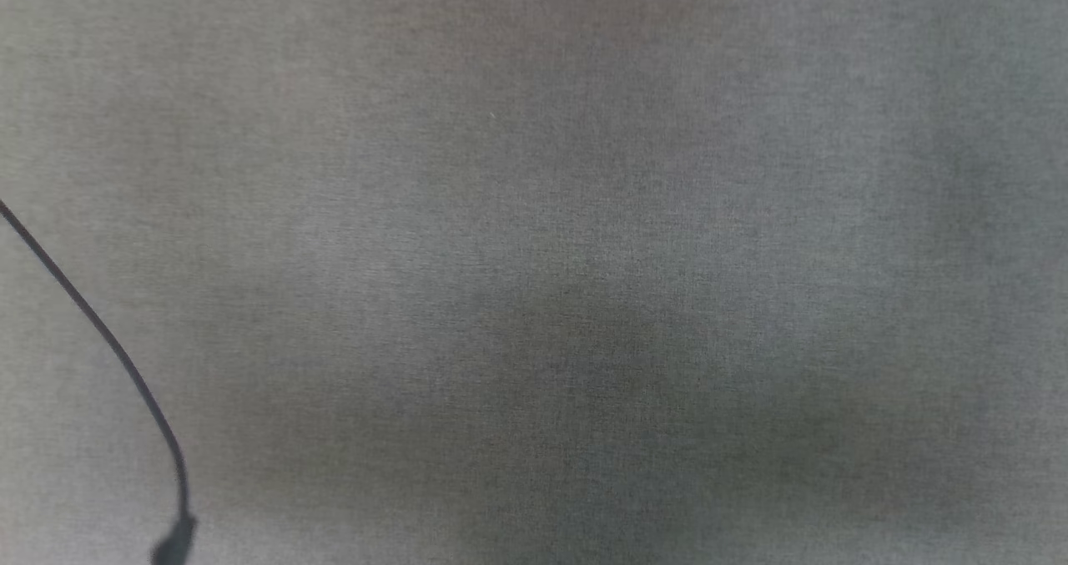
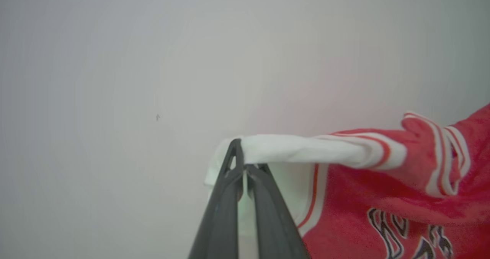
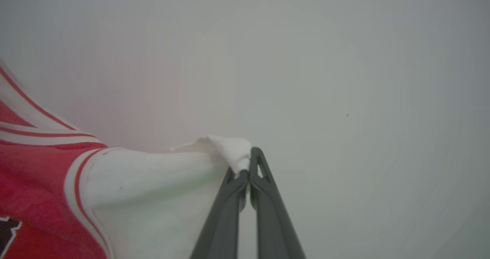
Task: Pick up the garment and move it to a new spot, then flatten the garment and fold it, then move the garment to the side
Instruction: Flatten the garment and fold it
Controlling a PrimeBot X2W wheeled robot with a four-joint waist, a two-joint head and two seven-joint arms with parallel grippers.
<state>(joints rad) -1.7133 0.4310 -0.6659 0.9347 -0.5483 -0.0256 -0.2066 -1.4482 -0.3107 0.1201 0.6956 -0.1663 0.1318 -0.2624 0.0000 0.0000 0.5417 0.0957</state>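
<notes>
Fabric decides everything here. The garment (image 2: 363,197), a small red jersey-style shirt in soft knit with white sleeves and red-and-white striped trim, looks light and limp. Expect it to sag, crease and swing rather than keep any shape. It should not be slippery, but a thin pinch of cloth can pull free if you tug hard. The sleeve ends look like a sound place to hold it, because tension between them spreads the chest flat.

Your left tool (image 2: 245,163) is clamped on the end of one white sleeve (image 2: 291,148), fingers pressed together with cloth bunched round the tips. Your right tool (image 3: 247,171) is pinched shut the same way on a tuft of the opposite white sleeve (image 3: 164,182).

Take the red chest panel (image 2: 344,220) with its black-and-white characters (image 2: 386,228) as your mark. One tool sits out beyond each side of that panel, and the striped collar trim (image 2: 440,155) lies along its upper edge. The garment is stretched between the two tools against a plain pale wall. You cannot tell whether the hem touches the table.

The long axis runs sleeve to sleeve, from tool to tool. The body falls away from that line, and the printed front of the chest panel faces back toward your wrists.
</notes>
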